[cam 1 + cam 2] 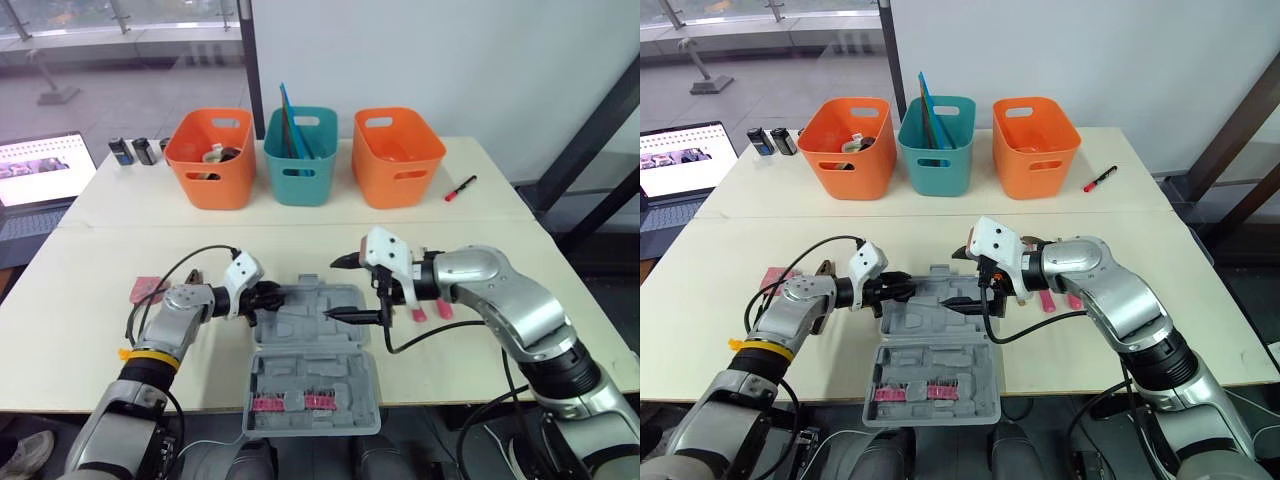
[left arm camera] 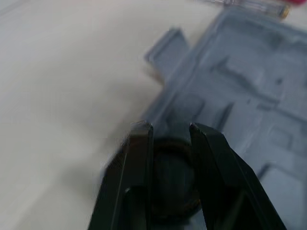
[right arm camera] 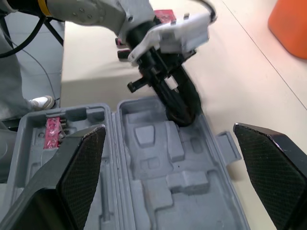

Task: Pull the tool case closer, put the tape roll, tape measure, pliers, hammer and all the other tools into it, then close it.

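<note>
Left eye view: the open tool case (image 1: pixel 312 385) lies at the desk's (image 1: pixel 80 330) near edge. The right gripper (image 1: pixel 350 289) hovers over its far half, fingers spread wide and empty.

Left wrist view: the left gripper (image 2: pixel 170 132) has its fingers clamped on a black tape roll (image 2: pixel 168 191) at the case's rim.

Right wrist view: the roll sits at the far tray's corner.

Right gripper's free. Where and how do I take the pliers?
Probably across both handles of the pliers left of the case, coming from above with the right gripper. The handles lie on the table side by side, ends toward the robot, so one grip spans both; the left arm partly hides them.
</note>
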Controlling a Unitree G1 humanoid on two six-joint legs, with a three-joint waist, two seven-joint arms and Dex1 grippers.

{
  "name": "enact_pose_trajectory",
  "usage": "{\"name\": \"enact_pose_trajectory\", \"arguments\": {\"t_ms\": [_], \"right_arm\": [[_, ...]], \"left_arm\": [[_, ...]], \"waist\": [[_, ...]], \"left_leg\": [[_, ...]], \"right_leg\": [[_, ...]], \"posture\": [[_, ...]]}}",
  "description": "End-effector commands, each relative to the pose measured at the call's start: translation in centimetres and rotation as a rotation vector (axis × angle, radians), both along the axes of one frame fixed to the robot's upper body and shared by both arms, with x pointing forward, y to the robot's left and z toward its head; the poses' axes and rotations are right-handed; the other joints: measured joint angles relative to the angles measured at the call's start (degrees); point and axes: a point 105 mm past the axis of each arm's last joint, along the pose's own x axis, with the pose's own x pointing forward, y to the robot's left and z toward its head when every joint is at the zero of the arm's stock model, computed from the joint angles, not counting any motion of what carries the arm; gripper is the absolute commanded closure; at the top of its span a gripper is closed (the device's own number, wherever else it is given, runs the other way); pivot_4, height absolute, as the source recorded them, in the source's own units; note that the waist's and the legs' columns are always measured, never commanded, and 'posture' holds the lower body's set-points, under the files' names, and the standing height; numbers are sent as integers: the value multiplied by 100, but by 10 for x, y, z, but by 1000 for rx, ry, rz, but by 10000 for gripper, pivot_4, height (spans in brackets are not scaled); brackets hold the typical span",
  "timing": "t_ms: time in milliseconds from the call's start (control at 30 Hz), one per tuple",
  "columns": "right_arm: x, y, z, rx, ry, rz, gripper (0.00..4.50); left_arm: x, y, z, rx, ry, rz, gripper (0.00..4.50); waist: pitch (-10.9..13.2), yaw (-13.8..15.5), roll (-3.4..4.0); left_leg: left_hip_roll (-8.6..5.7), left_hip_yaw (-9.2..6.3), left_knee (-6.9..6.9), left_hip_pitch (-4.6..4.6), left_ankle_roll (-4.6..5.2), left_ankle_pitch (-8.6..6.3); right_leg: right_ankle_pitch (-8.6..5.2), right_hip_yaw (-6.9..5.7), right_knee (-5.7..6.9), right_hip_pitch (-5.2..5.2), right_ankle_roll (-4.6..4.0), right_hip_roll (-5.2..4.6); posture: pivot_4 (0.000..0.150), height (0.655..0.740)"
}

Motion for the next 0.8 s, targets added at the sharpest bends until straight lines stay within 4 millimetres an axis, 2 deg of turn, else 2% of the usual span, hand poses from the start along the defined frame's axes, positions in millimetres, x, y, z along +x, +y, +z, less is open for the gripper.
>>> {"name": "enact_pose_trajectory", "arguments": {"t_ms": [33,100,233,367,467,600,633,800], "right_arm": [[-3,1,11,5,-53,10,0],[-2,0,10,2,-54,9,0],[1,-2,11,5,-60,7,0],[6,-13,23,113,-23,-6,0],[14,-37,16,155,39,-72,0],[30,-81,9,245,25,-235,0],[33,-99,2,214,10,-285,0],[32,-185,-24,161,-11,-501,0]], "left_arm": [[-6,4,-23,89,51,-31,32195],[-5,8,-23,99,51,-28,32195],[-1,11,-7,60,0,-34,32195],[2,17,47,-165,-101,-17,32195],[-11,41,67,-198,-163,3,23932],[-38,86,69,-158,-198,146,3740],[-47,99,67,-140,-200,187,751],[-104,179,53,-64,-187,502,751]], "waist": [[-2,4,1],[-3,4,1],[-3,-3,1],[-1,-10,1],[0,-3,0],[1,-12,5],[2,-12,7],[3,-5,5]], "left_leg": [[0,0,1,1,0,0],[0,0,3,5,0,0],[0,-1,2,7,0,0],[0,-1,1,6,0,0],[1,-2,-2,2,0,0],[2,-3,-11,5,0,0],[2,-1,-11,6,0,0],[2,6,-10,7,0,-1]], "right_leg": [[0,0,0,2,-1,0],[-7,1,-1,9,-14,0],[-7,0,-1,11,-14,0],[-7,0,0,8,-13,0],[1,0,-1,6,3,0],[0,0,-3,5,5,0],[-2,1,-3,7,2,-1],[-11,3,-8,5,-16,-6]], "posture": [[1500,7364],[1500,7364],[1500,7364],[1500,7364],[1500,7364],[1500,7364],[1500,7364],[1500,7364]]}}
